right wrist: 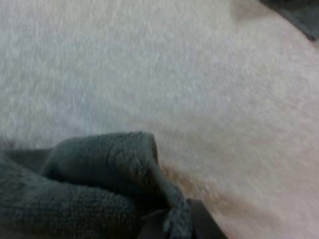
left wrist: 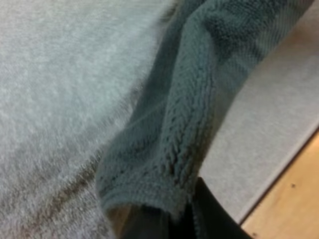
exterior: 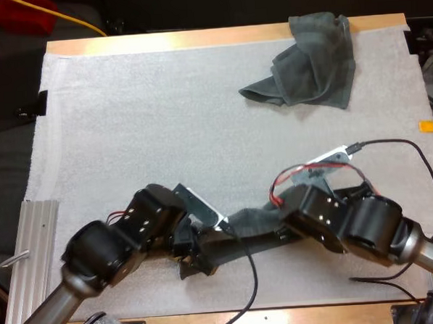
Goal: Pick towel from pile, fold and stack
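High view: both arms are raised well above the table by the near edge of the wooden counter [exterior: 195,38], over the white fleecy mat [exterior: 164,136]. A dark grey-green terry towel [exterior: 250,224] is drawn out as a band between them.
Left pincer: the left pincer [left wrist: 174,219] is clamped on one end of the dark grey-green terry towel [left wrist: 184,124]. The cloth's hem is bunched between its black fingers [left wrist: 212,216], close to the mat's near edge.
Right pincer: the right pincer [right wrist: 172,224] is closed on the other end of the towel [right wrist: 75,194], with a rolled lip of cloth just beyond the fingertips.
Towel in hand: it sits toward the middle of the near edge, pinched at both ends, rumpled and twisted along its length rather than flat. I cannot tell whether the middle rests on the mat or hangs above it.
Pile: a crumpled dark grey-green towel [exterior: 305,59] lies at the far right corner, well apart from both arms and touched by neither.
Step in hand: I judge this to be the spreading stage. One towel is away from the pile and gripped at two ends, while the fold and the stacking are not yet done.
Next move calls for: probably both arms moving together to draw the band taut so the twist falls out. The cloth would then be laid open on bare mat toward the counter's middle before any edge is carried over.
Care: both grips are shallow, on hem only, so uneven pulling could slip an end free. The arms are also close to each other and need room.
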Available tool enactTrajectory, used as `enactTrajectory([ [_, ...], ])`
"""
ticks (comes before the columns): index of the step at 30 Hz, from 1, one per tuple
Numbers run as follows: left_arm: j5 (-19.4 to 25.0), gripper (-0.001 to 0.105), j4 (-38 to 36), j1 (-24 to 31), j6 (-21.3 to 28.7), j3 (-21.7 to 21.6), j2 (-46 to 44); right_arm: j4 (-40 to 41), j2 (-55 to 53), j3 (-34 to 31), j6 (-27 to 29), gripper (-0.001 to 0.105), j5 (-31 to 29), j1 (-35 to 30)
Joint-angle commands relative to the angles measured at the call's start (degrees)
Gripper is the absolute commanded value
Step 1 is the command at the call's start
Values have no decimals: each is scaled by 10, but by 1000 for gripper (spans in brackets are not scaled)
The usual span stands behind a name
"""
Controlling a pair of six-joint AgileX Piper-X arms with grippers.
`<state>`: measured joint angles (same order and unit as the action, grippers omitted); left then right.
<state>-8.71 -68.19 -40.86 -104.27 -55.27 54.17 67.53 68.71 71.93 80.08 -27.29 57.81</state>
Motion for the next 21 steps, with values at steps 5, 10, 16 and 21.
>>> enactTrajectory([
  [5, 18, 0, 36, 11, 27, 0, 51, -84, 19, -46, 13, 1, 64, -67],
  [10, 8, 0, 62, 69, 43, 0, 76, -147, 30, -69, 15, 1, 139, -128],
  [16, -112, 0, 103, 152, 65, 0, 108, -212, 61, -69, -20, 1, 211, -183],
  [21, -139, 0, 125, 207, 70, 0, 157, -246, 99, -69, -64, 1, 265, -211],
])
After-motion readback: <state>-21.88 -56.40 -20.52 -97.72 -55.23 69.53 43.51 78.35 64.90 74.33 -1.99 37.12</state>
